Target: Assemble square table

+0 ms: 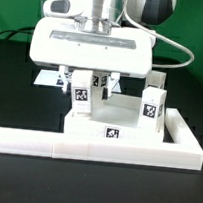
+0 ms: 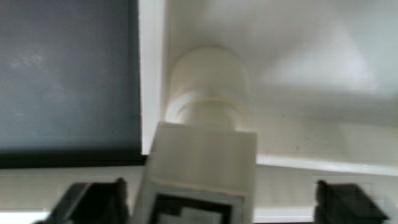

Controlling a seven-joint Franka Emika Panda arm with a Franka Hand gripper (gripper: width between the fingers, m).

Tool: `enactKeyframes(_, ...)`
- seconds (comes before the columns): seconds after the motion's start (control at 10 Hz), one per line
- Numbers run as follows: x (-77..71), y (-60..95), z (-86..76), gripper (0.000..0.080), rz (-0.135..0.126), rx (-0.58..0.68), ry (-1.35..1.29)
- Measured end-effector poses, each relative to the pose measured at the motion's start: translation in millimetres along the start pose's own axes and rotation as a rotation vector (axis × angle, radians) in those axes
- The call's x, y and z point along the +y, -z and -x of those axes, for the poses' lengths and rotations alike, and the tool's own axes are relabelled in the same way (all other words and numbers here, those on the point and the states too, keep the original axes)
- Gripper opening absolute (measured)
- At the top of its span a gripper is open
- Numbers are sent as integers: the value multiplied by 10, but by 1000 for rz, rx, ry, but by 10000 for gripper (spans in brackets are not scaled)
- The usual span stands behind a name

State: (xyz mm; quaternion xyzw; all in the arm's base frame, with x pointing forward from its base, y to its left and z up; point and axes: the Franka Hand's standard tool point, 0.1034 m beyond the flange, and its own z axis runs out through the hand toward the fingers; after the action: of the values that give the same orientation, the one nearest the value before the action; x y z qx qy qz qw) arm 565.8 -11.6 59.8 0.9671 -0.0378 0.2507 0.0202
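**Desk:** Where does the gripper (image 2: 222, 201) stand, and does it hold anything?

**Photographer:** It hangs at a tilt over a leg (image 1: 82, 96), seen at the centre of the exterior view. The wrist view shows its two dark fingers (image 2: 98, 202) either side of that leg, with a clear gap on each side. The jaws are parted wider than the leg and grip nothing.

**Desk:** And the table itself?

**Photographer:** The slab (image 1: 97, 130) lies flat on the black bench (image 1: 18, 56), just below the centre of the exterior view. A square tag faces the camera on its near edge. The leg under the gripper stands upright at the slab's 8 o'clock corner. In the wrist view its rounded end points at the white slab, with the bench dark along one side. Whether that end is seated in a socket cannot be told.

**Desk:** Any other parts in frame?

**Photographer:** A second leg (image 1: 152, 106) stands upright at the slab's 4 o'clock corner, well apart from the gripper, its tag toward the camera. More tagged pieces (image 1: 62, 79) show at the first leg's 2 o'clock, partly hidden by the gripper's body. What they are is unclear.

**Desk:** The foreground?

**Photographer:** A long white barrier (image 1: 45, 142) runs across the frame at the slab's 6 o'clock. It turns up along the slab's 3 o'clock side, with a dark gap between that arm and the slab.
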Motion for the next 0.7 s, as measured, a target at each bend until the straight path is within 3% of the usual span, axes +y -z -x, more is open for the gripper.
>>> enactKeyframes(0.1,0,0,0,606,0,0,0)
enactKeyframes(0.4,67,56,-45,641,0,-10,0)
enactKeyframes(0.7,172,225,-189,649,-9,-30,-4)
